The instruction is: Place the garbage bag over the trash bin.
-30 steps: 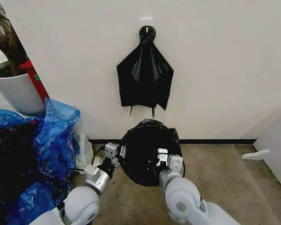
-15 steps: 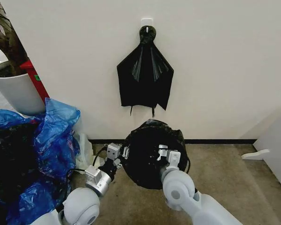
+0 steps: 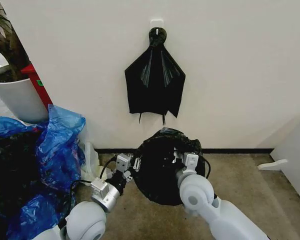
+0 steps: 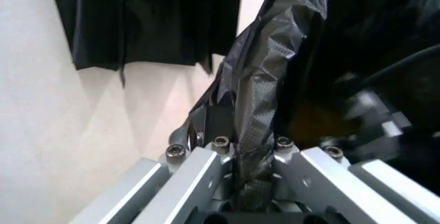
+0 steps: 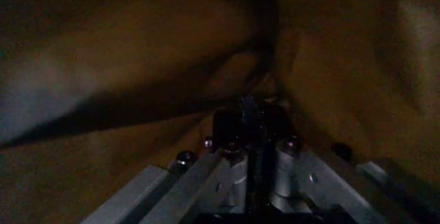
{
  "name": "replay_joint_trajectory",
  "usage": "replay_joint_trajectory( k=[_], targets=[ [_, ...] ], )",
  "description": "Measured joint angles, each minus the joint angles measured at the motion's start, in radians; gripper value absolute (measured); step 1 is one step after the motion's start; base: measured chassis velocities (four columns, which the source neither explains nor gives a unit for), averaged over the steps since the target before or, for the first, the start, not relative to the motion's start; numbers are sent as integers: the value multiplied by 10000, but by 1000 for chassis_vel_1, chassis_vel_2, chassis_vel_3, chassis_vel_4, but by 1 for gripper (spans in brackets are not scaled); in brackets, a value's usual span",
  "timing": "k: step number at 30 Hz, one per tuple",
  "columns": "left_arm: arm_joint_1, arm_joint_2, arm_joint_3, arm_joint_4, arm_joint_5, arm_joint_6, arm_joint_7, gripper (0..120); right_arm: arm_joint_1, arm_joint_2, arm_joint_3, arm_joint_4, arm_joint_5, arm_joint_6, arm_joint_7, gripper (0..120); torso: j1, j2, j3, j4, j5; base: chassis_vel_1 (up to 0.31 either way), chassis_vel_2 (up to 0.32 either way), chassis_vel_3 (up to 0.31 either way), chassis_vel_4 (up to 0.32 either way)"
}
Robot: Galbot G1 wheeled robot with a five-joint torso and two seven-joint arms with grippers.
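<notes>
The garbage bag (image 3: 162, 167), glossy black and wrinkled, is stretched into a round shape low over the floor by the wall. My left gripper (image 3: 133, 164) is shut on its left edge. In the left wrist view the crinkled bag film (image 4: 265, 90) runs down between the closed fingers (image 4: 218, 144). At the bag's right edge my right gripper (image 3: 184, 159) is shut on the film, and its wrist view has dark film pinched between the fingers (image 5: 234, 123) in dim light. The trash bin is hidden.
A fan-shaped black bundle (image 3: 154, 82) hangs on the wall above the bag. Blue translucent bags (image 3: 60, 145) pile up at the left, with a white plant pot (image 3: 17, 97) behind them. A white panel (image 3: 296, 155) stands at the right. Brown carpet lies to the bag's right.
Both grippers have carried the bag to the right. The right arm has stretched forward.
</notes>
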Motion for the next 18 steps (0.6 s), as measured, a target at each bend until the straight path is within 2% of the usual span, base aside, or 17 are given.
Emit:
replay_joint_trajectory(
  k=[4, 9, 18],
  targets=[
    [200, 10, -13, -365, -43, -10, 213, 0, -25, 28, 212, -406, -120, 21, -286, 0, 0, 0, 0, -1, 0, 0, 0, 0, 0],
    [229, 30, -24, -416, -62, -20, 247, 0, -116, -15, 274, -395, -166, 42, -349, 0, 0, 0, 0, 0, -1, 0, 0, 0, 0],
    [46, -34, 18, -58, -7, -4, 216, 0, -183, -165, -125, 538, -188, 72, -264, 0, 0, 0, -1, -2, -2, 0, 0, 0, 0]
  ],
)
